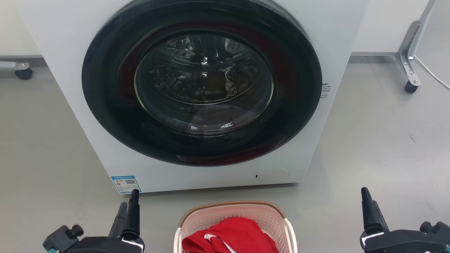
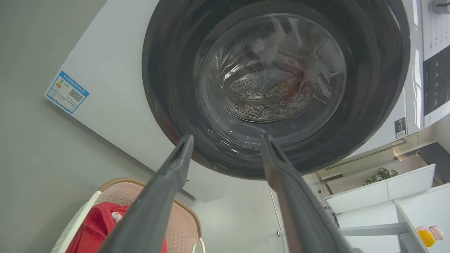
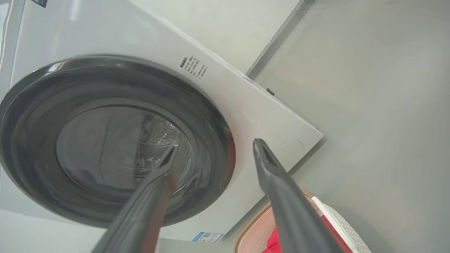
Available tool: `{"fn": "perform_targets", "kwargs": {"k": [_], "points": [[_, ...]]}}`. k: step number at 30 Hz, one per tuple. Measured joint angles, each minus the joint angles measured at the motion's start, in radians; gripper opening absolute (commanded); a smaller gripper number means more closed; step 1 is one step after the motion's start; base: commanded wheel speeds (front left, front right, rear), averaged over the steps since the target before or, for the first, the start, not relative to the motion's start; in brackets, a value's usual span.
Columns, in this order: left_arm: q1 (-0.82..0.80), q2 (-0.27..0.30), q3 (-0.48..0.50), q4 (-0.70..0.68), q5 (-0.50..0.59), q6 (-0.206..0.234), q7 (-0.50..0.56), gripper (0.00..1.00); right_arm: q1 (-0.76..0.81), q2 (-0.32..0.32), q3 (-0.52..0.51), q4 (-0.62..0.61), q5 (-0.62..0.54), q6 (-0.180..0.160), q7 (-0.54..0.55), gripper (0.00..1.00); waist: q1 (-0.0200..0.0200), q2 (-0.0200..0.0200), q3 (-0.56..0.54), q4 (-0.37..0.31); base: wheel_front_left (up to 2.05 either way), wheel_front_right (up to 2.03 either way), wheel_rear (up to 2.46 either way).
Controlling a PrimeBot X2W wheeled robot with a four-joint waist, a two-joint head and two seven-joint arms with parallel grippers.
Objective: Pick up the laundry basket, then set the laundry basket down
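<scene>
Bottom centre, the laundry basket [image 1: 211,210] looks light, stiff plastic, best taken by its white side handles [image 1: 291,230]; left gripper [image 2: 227,137] and right gripper [image 3: 216,144] both stand open, empty.

Looks like a lab/test room w/ a mock laundry corner. White front-load washing machine [image 1: 70,88] w/ big round dark glass door [image 1: 202,80] on bare grey floor [image 1: 379,140]. Pale pink perforated plastic laundry basket [image 1: 207,220] w/ red cloth [image 1: 232,235] sits in front. Metal frame leg on black caster [image 1: 410,86], loose white cable [image 1: 432,74]. White office-type partitions [image 2: 386,189] & potted green plant [image 2: 381,174] off to the side.
</scene>
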Motion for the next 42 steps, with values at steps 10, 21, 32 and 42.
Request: {"fn": "perform_targets", "kwargs": {"k": [10, 21, 32, 42], "points": [[0.000, 0.043, -0.068, -0.033, 0.242, 0.030, -0.036, 1.00, 0.004, -0.007, 0.042, -0.036, -0.183, -0.026, -0.036, 1.00, 0.0000, 0.0000, 0.001, 0.002, 0.00, 0.00, 0.00], [0.002, 0.063, -0.122, -0.059, 0.468, 0.057, -0.078, 1.00, 0.022, -0.014, 0.079, -0.066, -0.370, -0.053, -0.076, 1.00, 0.0000, 0.0000, 0.002, 0.001, 0.00, 0.00, 0.00], [0.016, 0.072, -0.152, -0.091, 0.654, 0.083, -0.115, 1.00, 0.024, -0.016, 0.105, -0.100, -0.538, -0.079, -0.116, 1.00, 0.0000, 0.0000, -0.002, 0.003, 0.00, 0.00, 0.00], [0.034, 0.079, -0.177, -0.129, 0.813, 0.109, -0.154, 1.00, 0.045, -0.017, 0.127, -0.138, -0.692, -0.102, -0.155, 1.00, 0.0000, 0.0000, -0.008, 0.002, 0.00, 0.00, 0.00]]}}
